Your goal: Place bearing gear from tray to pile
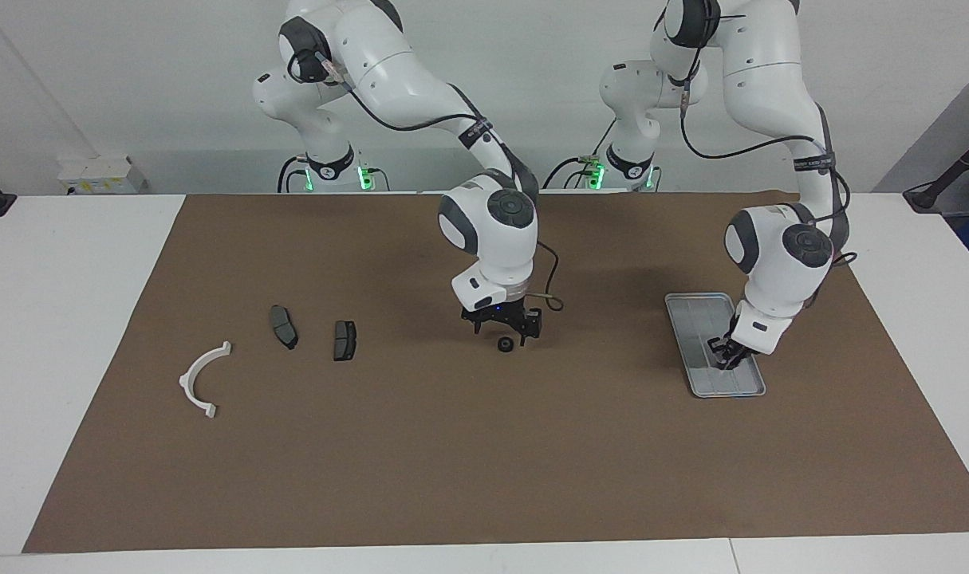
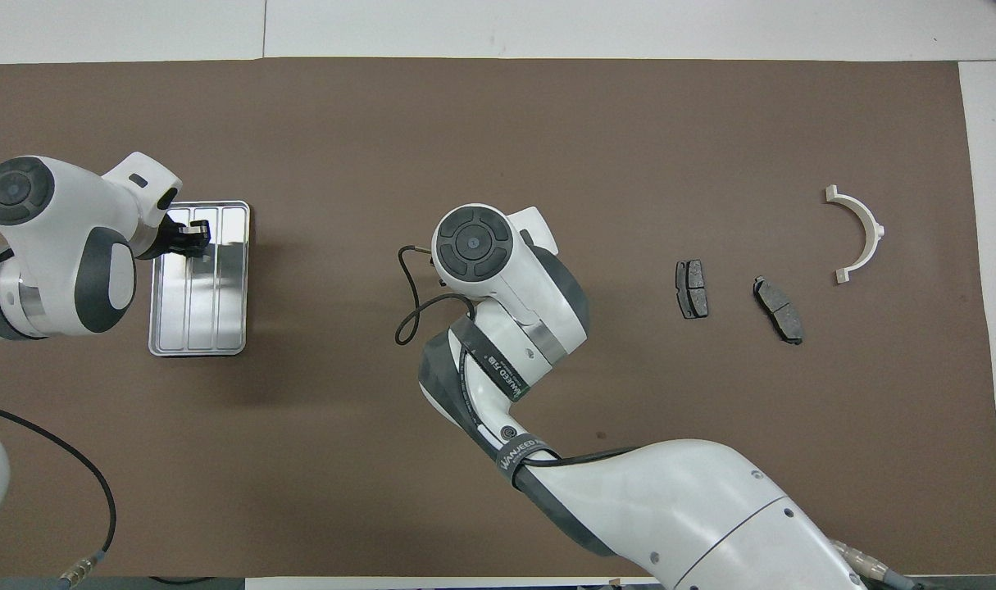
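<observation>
Left gripper (image 1: 724, 359) clamped shut in tray (image 1: 694, 312), contents unclear; right gripper (image 1: 506, 328) open above small black gear (image 1: 504, 344) mid-bench. Possible slip on lifting.

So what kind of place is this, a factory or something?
More likely a robotics lab or test bench: two white robot arms bolted at a table covered by a brown mat, with a few loose parts laid out, such as brake pads and a metal tray.
</observation>
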